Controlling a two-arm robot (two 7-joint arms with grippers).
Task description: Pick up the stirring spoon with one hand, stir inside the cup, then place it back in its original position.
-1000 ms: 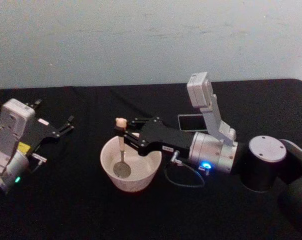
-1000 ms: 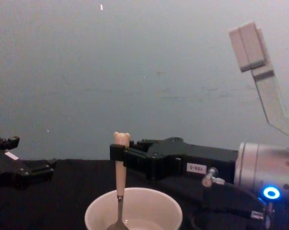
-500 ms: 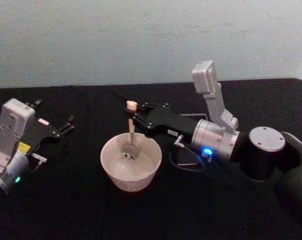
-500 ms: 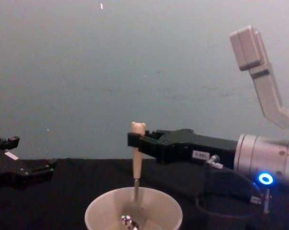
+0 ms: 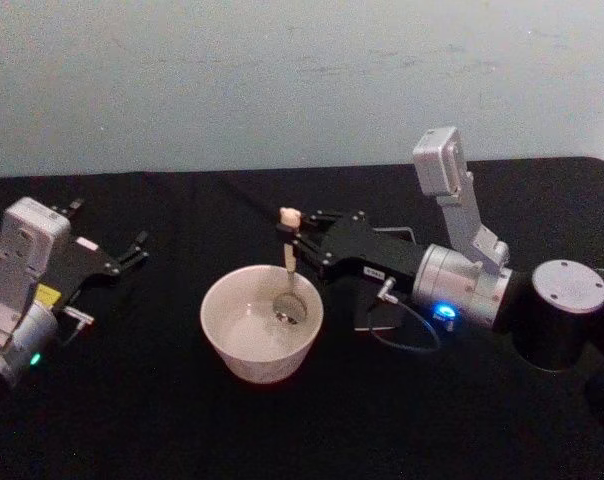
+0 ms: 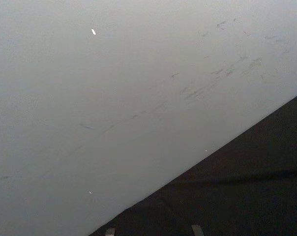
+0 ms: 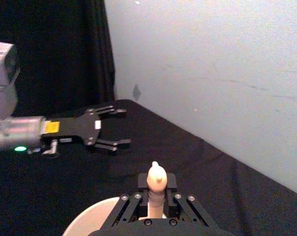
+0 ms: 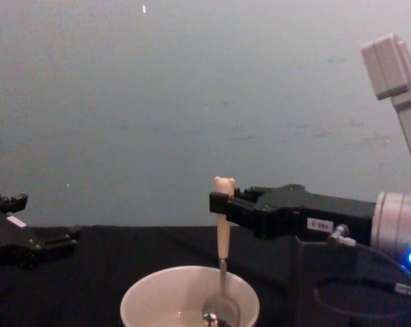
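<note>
Spoon [image 5: 290,262] swept toward cup's [image 5: 214,300] right side, bowl low inside. Right gripper [image 5: 296,232] clamped on upper handle (best hold: spoon light, stiff, metal bowl slippery). Left gripper [image 5: 134,250] parked left, fingers apart.

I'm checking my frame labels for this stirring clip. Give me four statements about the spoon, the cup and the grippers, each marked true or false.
1. The right gripper is shut on the beige bear-topped stirring spoon. True.
2. The spoon's shiny metal bowl hangs outside the wide cream-white round cup. False: it is down inside the cup.
3. The left gripper grips the cup's rim. False: it sits open off to the left, apart from the cup.
4. The spoon stands nearly upright. True.
</note>
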